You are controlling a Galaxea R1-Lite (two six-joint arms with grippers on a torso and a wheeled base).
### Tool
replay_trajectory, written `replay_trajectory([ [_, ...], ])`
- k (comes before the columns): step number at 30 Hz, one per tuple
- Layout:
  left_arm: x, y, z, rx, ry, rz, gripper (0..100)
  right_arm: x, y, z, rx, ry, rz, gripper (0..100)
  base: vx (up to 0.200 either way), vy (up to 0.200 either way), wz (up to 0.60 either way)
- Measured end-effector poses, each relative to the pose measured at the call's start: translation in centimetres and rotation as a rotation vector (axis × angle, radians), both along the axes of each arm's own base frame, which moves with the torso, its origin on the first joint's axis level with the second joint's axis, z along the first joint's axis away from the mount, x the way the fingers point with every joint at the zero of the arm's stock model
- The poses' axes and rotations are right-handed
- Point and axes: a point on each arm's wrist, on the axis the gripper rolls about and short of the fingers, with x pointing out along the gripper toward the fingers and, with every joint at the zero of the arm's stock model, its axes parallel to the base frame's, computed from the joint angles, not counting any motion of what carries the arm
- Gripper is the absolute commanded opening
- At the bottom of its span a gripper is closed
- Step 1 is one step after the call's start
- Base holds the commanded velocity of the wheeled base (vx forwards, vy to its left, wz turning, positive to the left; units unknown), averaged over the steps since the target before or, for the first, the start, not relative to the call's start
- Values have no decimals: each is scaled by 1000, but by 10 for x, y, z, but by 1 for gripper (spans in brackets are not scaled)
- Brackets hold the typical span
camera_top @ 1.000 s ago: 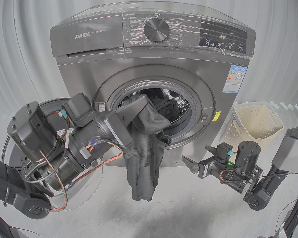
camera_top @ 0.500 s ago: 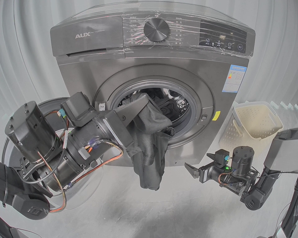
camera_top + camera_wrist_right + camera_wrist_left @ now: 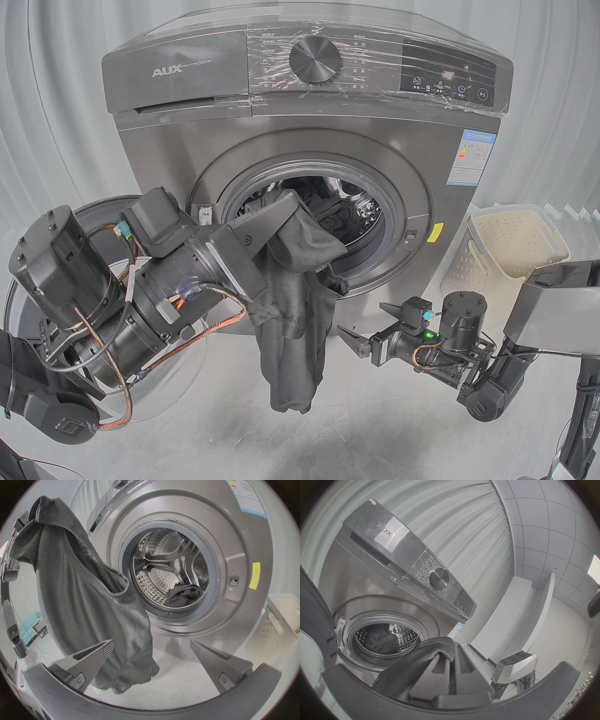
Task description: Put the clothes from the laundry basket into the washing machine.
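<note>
My left gripper (image 3: 292, 201) is shut on a dark grey garment (image 3: 290, 325) right at the mouth of the washing machine (image 3: 375, 156). The cloth hangs down in front of the lower rim of the drum opening (image 3: 350, 275), toward the floor. In the left wrist view the fingers (image 3: 434, 673) pinch a fold of the garment (image 3: 406, 670). More dark clothes (image 3: 182, 594) lie inside the drum. My right gripper (image 3: 362, 319) is open, low and to the right of the hanging cloth. In its own view the gripper (image 3: 150, 642) faces the garment (image 3: 84, 598) with nothing between its fingers.
A cream laundry basket (image 3: 519, 250) stands on the floor to the right of the machine, beside the right arm. The machine's round door (image 3: 181, 375) is swung open to the left, behind my left arm. Bare grey floor lies in front of the machine.
The right arm has moved left, bringing its open gripper closer to the hanging garment. The cloth's lower end swung up and dropped again. The left gripper has hardly shifted.
</note>
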Motion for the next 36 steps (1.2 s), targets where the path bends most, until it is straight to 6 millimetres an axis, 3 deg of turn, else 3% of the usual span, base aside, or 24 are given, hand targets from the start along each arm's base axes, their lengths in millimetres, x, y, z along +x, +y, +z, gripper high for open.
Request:
replay_trajectory([
  [9, -1, 1, -2, 4, 5, 0, 0, 22, 33, 13, 74, -93, 131, 100, 0, 0, 0],
  [10, -1, 1, -2, 4, 5, 0, 0, 24, 36, 12, 80, -98, 148, 0, 0, 0, 0],
  [16, -2, 3, -3, 6, 9, 3, 0, 42, 51, 5, 111, -144, 198, 0, 0, 0, 0],
  [21, -2, 5, -4, 8, 10, 8, 0, 45, 54, 1, 124, -170, 207, 0, 0, 0, 0],
  [29, -2, 6, -4, 6, 8, 10, 0, 31, 44, 6, 94, -167, 205, 0, 0, 0, 0],
  [36, -1, 7, -4, 11, -1, 28, 0, 9, 18, 31, 80, -166, 165, 0, 0, 0, 0],
])
